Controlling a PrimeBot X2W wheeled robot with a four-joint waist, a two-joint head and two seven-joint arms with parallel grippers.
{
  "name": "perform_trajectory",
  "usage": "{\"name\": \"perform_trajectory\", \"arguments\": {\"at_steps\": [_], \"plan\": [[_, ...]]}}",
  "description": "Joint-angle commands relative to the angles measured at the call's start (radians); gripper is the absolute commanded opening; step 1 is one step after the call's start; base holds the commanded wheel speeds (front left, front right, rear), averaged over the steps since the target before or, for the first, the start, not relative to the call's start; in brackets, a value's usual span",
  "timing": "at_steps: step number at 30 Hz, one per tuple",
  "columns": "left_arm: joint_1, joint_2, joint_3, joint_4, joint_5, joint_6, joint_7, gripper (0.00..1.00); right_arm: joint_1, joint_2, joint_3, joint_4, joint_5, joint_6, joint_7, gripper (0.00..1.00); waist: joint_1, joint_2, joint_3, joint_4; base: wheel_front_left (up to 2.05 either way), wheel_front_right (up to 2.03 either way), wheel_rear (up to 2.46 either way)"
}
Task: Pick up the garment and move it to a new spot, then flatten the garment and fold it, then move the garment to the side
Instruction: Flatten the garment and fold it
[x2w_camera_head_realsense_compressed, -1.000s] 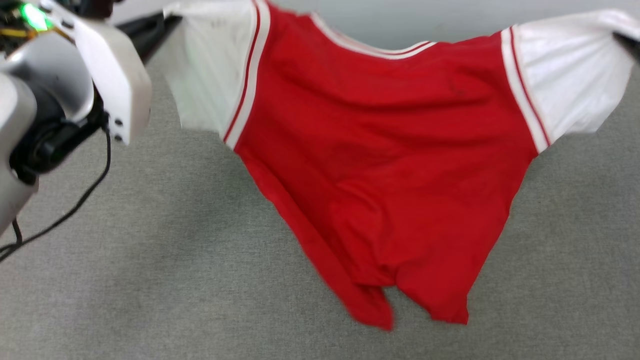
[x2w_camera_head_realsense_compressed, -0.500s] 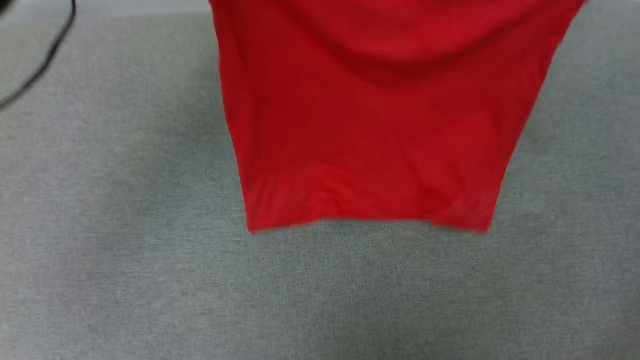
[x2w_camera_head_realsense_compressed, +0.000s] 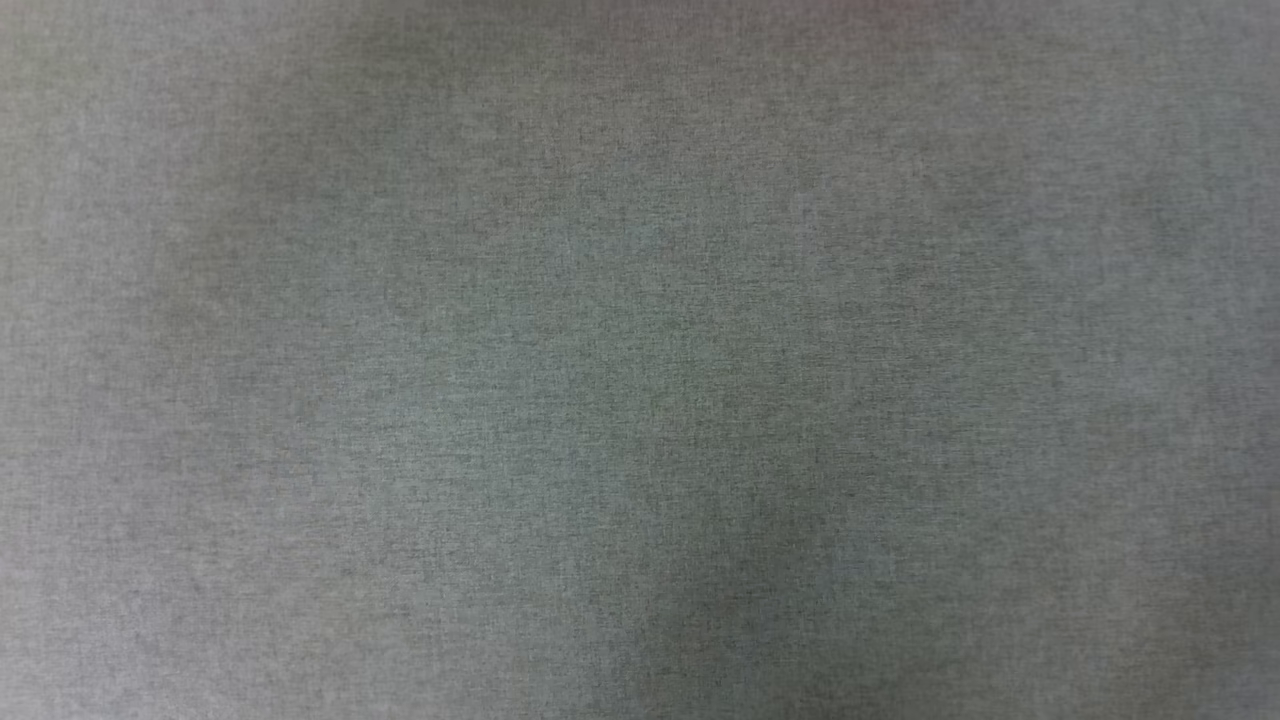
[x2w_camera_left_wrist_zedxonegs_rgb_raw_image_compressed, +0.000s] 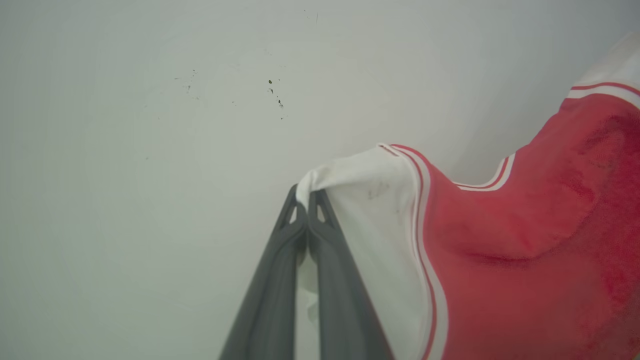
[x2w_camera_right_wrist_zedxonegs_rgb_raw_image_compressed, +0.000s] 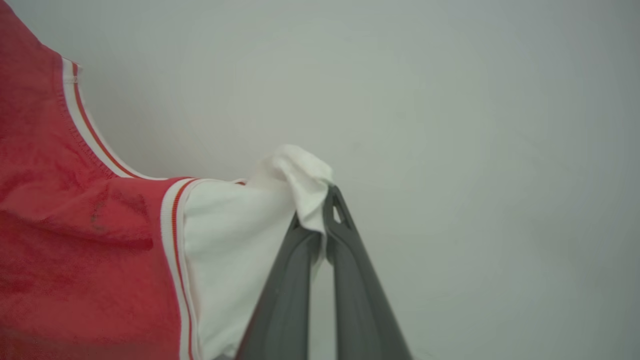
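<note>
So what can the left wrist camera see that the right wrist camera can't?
Left wrist view: the left gripper pinching one white sleeve, and dark specks on the pale wall. Right wrist view: the right gripper pinching the other white sleeve, bunched over its tips. Both: the red jersey with striped trim, and that wall.

Garment (x2w_camera_left_wrist_zedxonegs_rgb_raw_image_compressed: 500, 240) is soft cloth; surface (x2w_camera_head_realsense_compressed: 640, 360) seems matt fabric.
</note>
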Motion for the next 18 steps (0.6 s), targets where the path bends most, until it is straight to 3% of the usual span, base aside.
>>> {"name": "perform_trajectory", "arguments": {"at_steps": [1, 10, 18], "plan": [[-0.020, -0.013, 0.004, 0.025, 0.001, -0.005, -0.018, 0.00, -0.026, 0.015, 0.012, 0.029, -0.011, -0.001, -0.019, 0.00, -0.0001, 0.0000, 0.010, 0.005, 0.00, 0.00, 0.00], [0.041, -0.053, -0.049, 0.155, -0.025, -0.024, -0.105, 0.00, 0.013, 0.064, 0.106, 0.154, 0.022, -0.001, -0.120, 0.00, -0.0001, 0.0000, 0.032, 0.015, 0.00, 0.00, 0.00], [0.287, -0.038, -0.125, 0.173, -0.092, -0.027, -0.200, 0.00, 0.205, 0.133, 0.193, 0.243, 0.115, -0.001, -0.222, 0.00, -0.0001, 0.0000, -0.016, 0.000, 0.00, 0.00, 0.00]]}}
